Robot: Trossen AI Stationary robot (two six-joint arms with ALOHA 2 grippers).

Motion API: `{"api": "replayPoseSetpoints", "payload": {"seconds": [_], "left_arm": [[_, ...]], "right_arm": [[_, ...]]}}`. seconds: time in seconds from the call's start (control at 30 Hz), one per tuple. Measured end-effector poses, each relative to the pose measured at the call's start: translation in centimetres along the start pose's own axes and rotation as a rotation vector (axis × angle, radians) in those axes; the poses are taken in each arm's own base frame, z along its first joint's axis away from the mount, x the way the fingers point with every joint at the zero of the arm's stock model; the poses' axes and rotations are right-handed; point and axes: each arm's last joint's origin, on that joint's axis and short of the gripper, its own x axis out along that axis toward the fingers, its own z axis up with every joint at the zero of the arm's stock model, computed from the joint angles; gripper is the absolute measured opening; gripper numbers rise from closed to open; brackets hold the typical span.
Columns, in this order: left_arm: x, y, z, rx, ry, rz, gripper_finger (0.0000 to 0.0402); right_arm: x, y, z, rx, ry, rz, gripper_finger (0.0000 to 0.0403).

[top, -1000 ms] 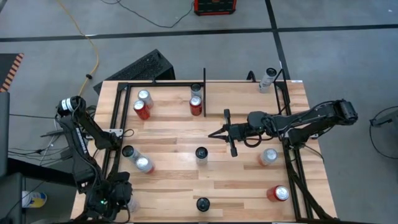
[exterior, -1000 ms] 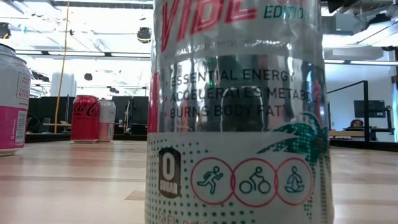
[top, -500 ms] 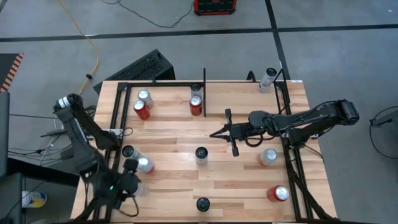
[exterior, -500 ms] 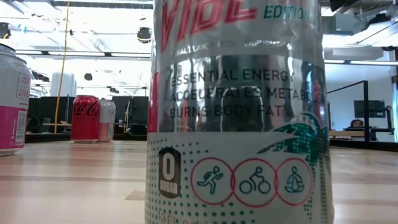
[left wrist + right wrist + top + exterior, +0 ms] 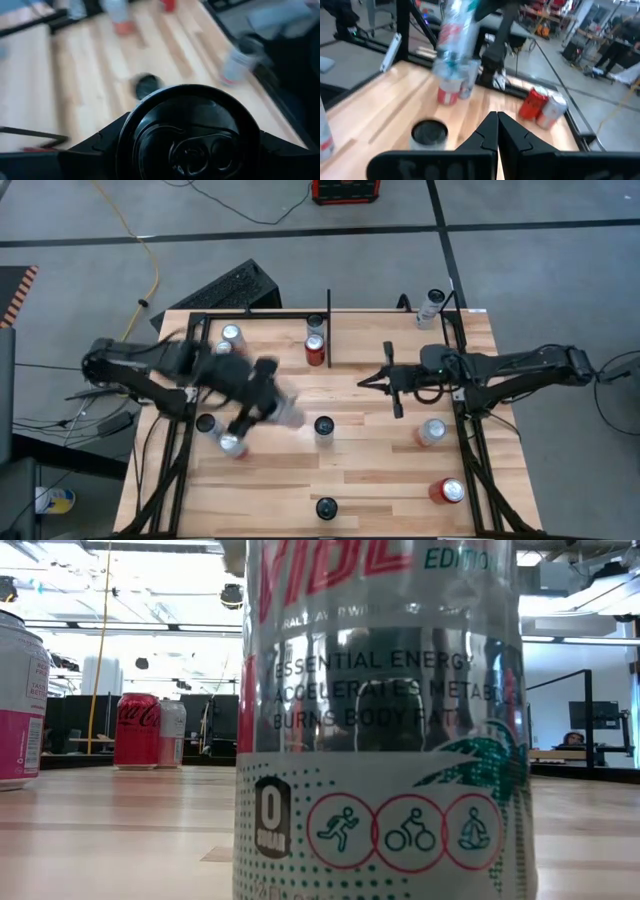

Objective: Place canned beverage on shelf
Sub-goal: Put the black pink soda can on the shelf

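Swung up from the near-left corner of the shelf (image 5: 300,465) and out over the planks since the earlier frame: left gripper (image 5: 268,402), now left of centre, clamped on a canned beverage (image 5: 285,413) carried blurred above the wood, its black lid (image 5: 192,145) filling the left wrist view between the fingers. Seen from the right wrist, held high and tilted (image 5: 457,35) over two standing cans (image 5: 455,85). Left of the gripper, near the far-left rail, stood a silver can (image 5: 233,336) and a red can (image 5: 227,356); nearer, just beside the gripper, a dark-topped can (image 5: 206,423) and a silver can with a red band (image 5: 232,444). By the short black divider bar (image 5: 328,325) at the far side stood another dark-topped can (image 5: 315,324) and a red one (image 5: 315,351). At centre stood a black-lidded can (image 5: 324,426), with another (image 5: 326,508) at the near edge, the latter looming large in the low view (image 5: 385,740). Drawn back rightward a little: right gripper (image 5: 372,378), fingers (image 5: 487,132) pressed together, holding nothing, right of centre. Farther right stood a silver can (image 5: 432,431) and a red can (image 5: 447,491).
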Motion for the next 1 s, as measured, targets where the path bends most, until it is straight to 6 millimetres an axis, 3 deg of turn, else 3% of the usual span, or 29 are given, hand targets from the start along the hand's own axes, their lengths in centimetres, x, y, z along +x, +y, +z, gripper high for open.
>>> {"api": "replayPoseSetpoints", "payload": {"seconds": [0.27,0.47,0.67,1.0], "left_arm": [[4.5,11.5,1.9,-0.007,0.038,0.046,0.0237],[9.9,17.4,0.6,-0.080,0.111,-0.035,0.0237],[15.9,19.4,-3.0,-0.128,0.254,-0.120,0.0237],[20.1,19.4,-5.2,-0.137,0.348,-0.157,0.0237]], "right_arm": [[-1.9,-1.4,-1.4,0.025,0.058,-0.070,0.0027],[-3.4,-1.7,-3.0,0.055,0.086,-0.118,0.0027],[-4.1,-1.1,-5.1,0.073,0.111,-0.124,0.0027],[-4.0,-0.5,-6.9,0.098,0.112,-0.122,0.0027]]}}
